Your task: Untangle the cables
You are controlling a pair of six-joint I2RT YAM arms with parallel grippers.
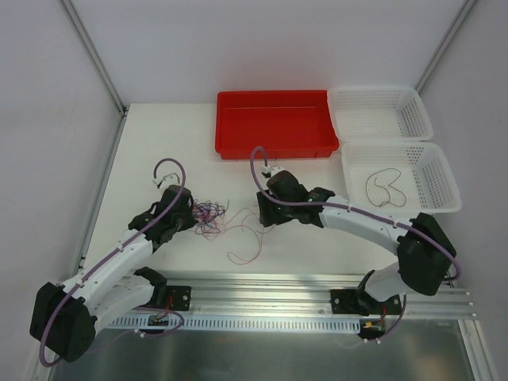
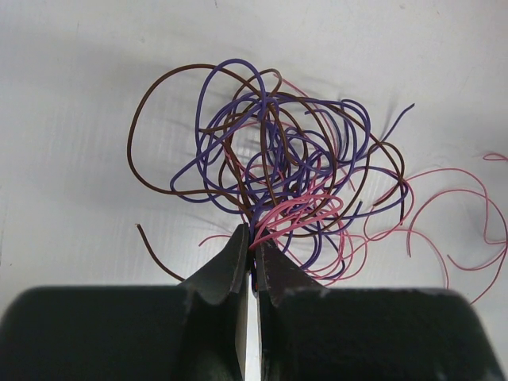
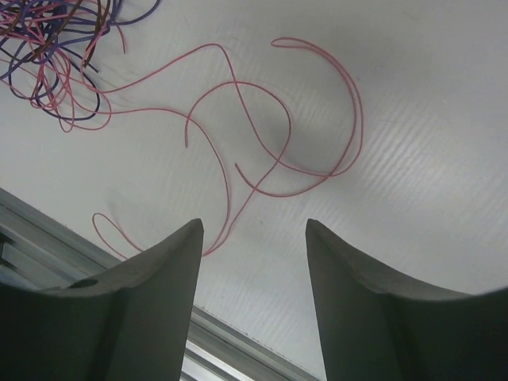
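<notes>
White bench (image 1: 159, 151), grey walls around; red tray (image 1: 274, 127) at the far edge, and a white basket (image 1: 440, 186) to the right of it with one dark strand (image 1: 385, 185) inside. Cables (image 2: 278, 167) lie mid-bench by the left arm — a purple, brown and pink knot. Left fingers (image 2: 230, 266) pinched tight on strands at the knot's edge. Right fingers (image 3: 167, 270) spread wide, nothing between them, above a loose pink strand (image 3: 270, 135) running back to the knot
</notes>
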